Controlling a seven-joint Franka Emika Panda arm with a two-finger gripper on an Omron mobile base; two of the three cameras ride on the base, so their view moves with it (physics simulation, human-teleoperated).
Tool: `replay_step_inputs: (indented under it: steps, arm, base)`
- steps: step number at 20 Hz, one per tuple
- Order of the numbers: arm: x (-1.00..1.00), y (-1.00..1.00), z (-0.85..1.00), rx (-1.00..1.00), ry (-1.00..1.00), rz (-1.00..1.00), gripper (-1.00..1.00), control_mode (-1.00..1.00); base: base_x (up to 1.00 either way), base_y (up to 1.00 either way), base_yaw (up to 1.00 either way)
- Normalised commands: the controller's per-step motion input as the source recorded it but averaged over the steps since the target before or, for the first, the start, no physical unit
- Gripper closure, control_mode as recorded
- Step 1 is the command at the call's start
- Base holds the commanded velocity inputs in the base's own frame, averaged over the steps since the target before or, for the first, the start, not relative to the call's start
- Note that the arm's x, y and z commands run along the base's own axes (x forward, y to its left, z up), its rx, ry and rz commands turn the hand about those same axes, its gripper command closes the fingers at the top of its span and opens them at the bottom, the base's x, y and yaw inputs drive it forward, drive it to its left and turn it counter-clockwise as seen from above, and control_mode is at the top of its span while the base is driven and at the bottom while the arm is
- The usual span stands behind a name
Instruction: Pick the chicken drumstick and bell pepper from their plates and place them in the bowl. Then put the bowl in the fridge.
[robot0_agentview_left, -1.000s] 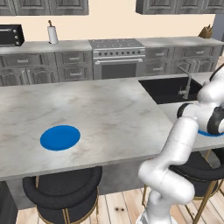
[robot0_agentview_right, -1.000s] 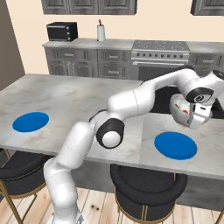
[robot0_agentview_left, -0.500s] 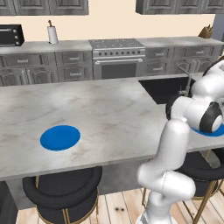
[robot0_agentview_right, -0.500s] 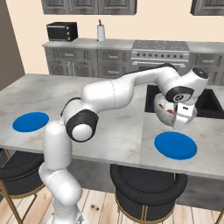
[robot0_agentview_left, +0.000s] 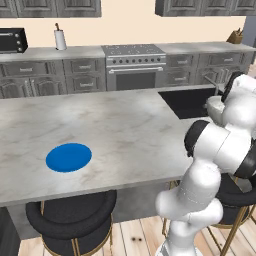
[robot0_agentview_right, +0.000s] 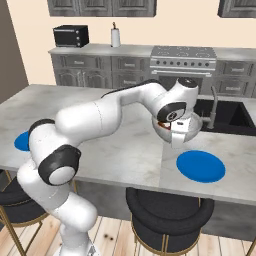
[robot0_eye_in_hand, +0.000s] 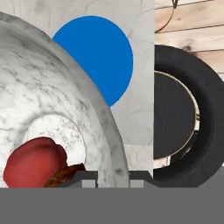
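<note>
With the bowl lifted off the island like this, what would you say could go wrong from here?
1. The fingers pinch only the bowl rim, so the bowl might tilt or slip on the way.
2. The bell pepper and chicken drumstick lie loose inside; a sharp swing could tip them out.
3. The bowl hangs near the faucet; a careless sweep could clip it.

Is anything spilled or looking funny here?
Nothing is spilled. The bell pepper and chicken drumstick sit inside the bowl, which the gripper holds by its rim above the counter. Both blue plates lie flat and bare.
</note>
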Motion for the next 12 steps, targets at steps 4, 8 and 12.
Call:
replay_step_inputs:
  steps: [4,8,12]
  arm:
    - [-0.08,0.62,0.23,-0.03,0.0,0.0,1.0,-1.0]
    - [-0.24,0.61,0.2,-0.03,0.0,0.02,1.0,-1.0]
    - [-0.33,0.53,0.19,0.0,0.0,0.04,1.0,-1.0]
  base:
    - [0.0,0.0,0.0]
    - [0.0,0.0,0.0]
    - [0.0,0.0,0.0]
